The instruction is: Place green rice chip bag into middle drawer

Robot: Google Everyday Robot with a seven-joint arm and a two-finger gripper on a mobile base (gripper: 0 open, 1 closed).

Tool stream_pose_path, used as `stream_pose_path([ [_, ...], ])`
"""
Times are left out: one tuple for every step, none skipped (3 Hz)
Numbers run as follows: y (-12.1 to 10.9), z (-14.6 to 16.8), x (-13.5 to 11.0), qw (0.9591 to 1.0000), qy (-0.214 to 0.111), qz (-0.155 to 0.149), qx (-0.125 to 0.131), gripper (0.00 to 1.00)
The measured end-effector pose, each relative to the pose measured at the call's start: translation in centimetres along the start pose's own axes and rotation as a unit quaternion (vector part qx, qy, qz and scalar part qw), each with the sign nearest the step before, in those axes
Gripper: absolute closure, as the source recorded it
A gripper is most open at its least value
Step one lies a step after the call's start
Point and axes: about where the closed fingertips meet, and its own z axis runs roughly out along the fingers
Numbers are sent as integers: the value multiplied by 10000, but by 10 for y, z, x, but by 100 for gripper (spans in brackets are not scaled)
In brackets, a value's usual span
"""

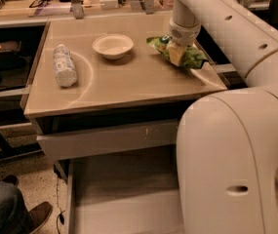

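Observation:
The green rice chip bag (189, 57) is at the back right of the tan cabinet top (129, 82). My gripper (176, 53) comes down onto the bag from above and is shut on its middle, with a yellowish finger (175, 55) pressed on the crinkly pouch. The bag looks slightly raised off the top. The middle drawer (124, 199) is pulled open below the cabinet front and shows a plain grey floor. My white arm covers its right part.
A white bowl (112, 46) and a white plastic bottle (64, 65) lying on its side are on the cabinet top. The upper drawer's scratched grey front (109, 139) juts out slightly. A person's leg and shoe (11, 213) are at the bottom left.

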Motion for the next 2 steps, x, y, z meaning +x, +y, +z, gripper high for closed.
stream_pose_path([
  [1,-24,29,9999,21,-107,8,100],
  [12,-42,62,9990,85,-431,-24,100],
])
